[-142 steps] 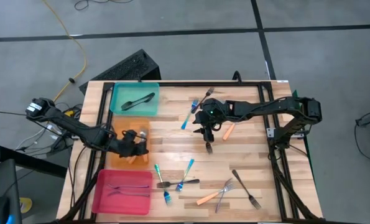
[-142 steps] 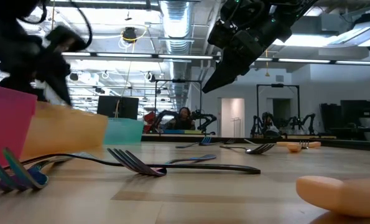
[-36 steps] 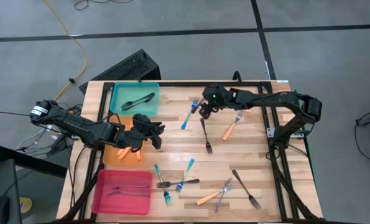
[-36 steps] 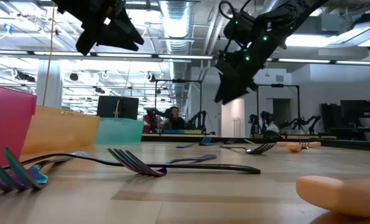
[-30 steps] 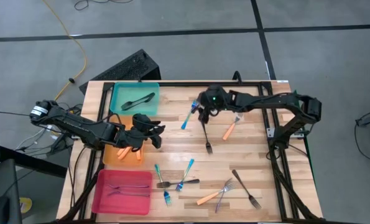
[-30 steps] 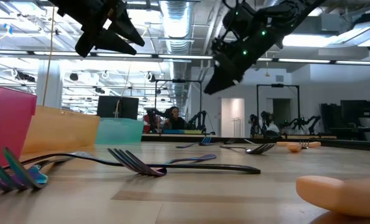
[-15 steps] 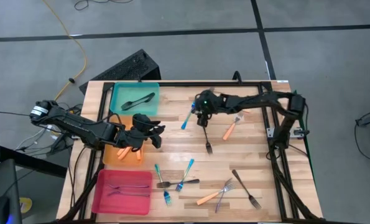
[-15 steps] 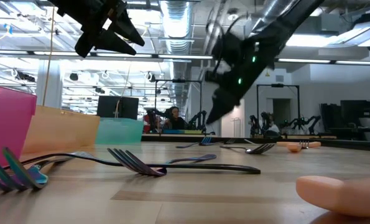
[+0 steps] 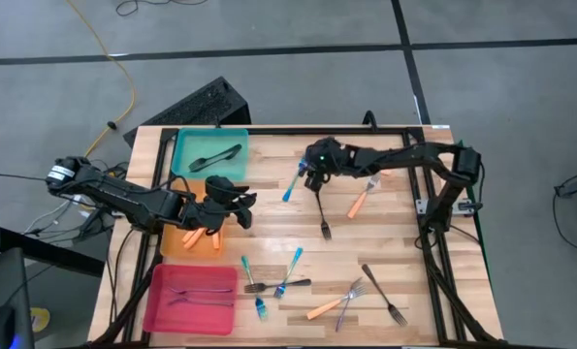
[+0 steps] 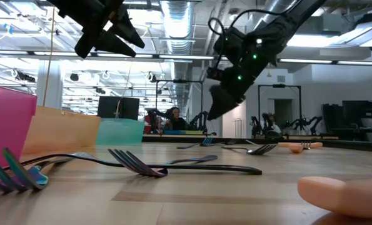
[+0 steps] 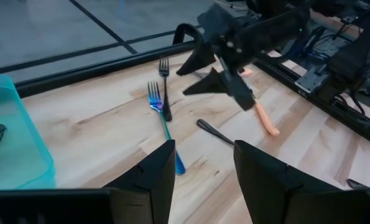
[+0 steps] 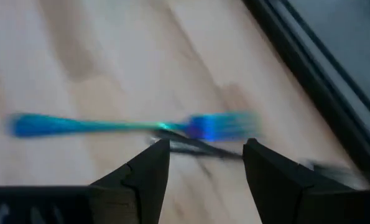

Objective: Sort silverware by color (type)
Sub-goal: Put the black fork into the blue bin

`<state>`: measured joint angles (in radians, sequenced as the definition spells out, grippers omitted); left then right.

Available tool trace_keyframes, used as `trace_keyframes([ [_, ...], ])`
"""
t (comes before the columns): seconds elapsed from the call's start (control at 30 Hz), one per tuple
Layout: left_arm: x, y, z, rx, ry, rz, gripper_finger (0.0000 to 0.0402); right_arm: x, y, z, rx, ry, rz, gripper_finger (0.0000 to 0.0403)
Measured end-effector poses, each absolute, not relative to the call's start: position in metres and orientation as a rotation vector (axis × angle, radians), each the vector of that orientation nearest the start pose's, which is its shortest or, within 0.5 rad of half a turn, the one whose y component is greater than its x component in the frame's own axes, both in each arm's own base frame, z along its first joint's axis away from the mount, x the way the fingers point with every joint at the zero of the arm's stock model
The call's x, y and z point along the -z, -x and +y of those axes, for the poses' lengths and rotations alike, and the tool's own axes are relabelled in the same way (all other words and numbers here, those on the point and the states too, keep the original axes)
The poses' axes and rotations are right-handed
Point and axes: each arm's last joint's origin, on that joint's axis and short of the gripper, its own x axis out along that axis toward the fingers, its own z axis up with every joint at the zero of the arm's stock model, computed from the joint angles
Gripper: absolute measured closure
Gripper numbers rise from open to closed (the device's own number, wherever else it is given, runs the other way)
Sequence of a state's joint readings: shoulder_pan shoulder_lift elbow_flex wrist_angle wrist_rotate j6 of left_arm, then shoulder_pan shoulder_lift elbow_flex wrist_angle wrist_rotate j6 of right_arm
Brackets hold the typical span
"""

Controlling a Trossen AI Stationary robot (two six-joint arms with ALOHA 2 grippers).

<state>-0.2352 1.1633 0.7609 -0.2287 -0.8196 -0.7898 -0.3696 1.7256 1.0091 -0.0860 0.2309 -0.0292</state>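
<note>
The desk [image 9: 385,242] spreads under me, its three trays stacked along my left side: the teal tray [image 9: 210,155] at the far end with two dark utensils in it, the orange tray [image 9: 176,242] in the middle, the pink tray [image 9: 191,299] nearest with forks already lying in it. My left claw [image 9: 232,208] hangs open and empty just beside the orange tray, waiting. My right claw [image 9: 314,177] is also open and empty, low over the far middle of the desk, where a blue-handled fork [image 9: 293,181] lies with a dark fork [image 12: 197,149] crossing close to its tines. A black fork [image 9: 321,211] lies just beside it, and an orange-handled fork [image 9: 358,203] a little further off; the remaining forks are scattered near the front edge. The risk I see is that the blue fork and the dark one lie so close that my fingers [image 12: 148,174] could close on both, or nudge the slim handle sideways so it slips flat against the wood and I grab nothing. A mixed pair would end up in the wrong tray.
</note>
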Motion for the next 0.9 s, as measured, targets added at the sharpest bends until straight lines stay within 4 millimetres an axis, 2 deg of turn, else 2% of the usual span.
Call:
trace_keyframes([
  [0.17, -0.254, -0.233, -0.034, -0.74, 0.417, 0.294, 0.0255, -0.189, -0.318, -0.152, 0.772, -0.064, 0.847, 0.018],
  [0.37, -0.254, -0.233, -0.034, -0.745, 0.415, 0.291, 0.0255, -0.211, -0.307, -0.193, 0.888, -0.173, 0.886, 0.018],
  [0.43, -0.254, -0.233, -0.034, -0.748, 0.413, 0.289, 0.0255, -0.212, -0.304, -0.202, 0.76, -0.124, 0.911, 0.018],
  [0.57, -0.254, -0.233, -0.034, -0.745, 0.414, 0.292, 0.0255, -0.208, -0.302, -0.199, 0.282, 0.227, 1.036, 0.018],
  [0.6, -0.253, -0.233, -0.034, -0.743, 0.415, 0.293, 0.0255, -0.206, -0.3, -0.198, 0.213, 0.291, 1.062, 0.018],
  [0.7, -0.253, -0.233, -0.034, -0.741, 0.416, 0.294, 0.0255, -0.201, -0.301, -0.201, 0.117, 0.424, 1.093, 0.018],
  [0.8, -0.253, -0.233, -0.034, -0.741, 0.416, 0.294, 0.0255, -0.192, -0.299, -0.2, 0.039, 0.486, 1.15, 0.018],
  [0.9, -0.253, -0.233, -0.033, -0.75, 0.412, 0.291, 0.0255, -0.19, -0.308, -0.199, -0.018, 0.541, 1.13, 0.018],
])
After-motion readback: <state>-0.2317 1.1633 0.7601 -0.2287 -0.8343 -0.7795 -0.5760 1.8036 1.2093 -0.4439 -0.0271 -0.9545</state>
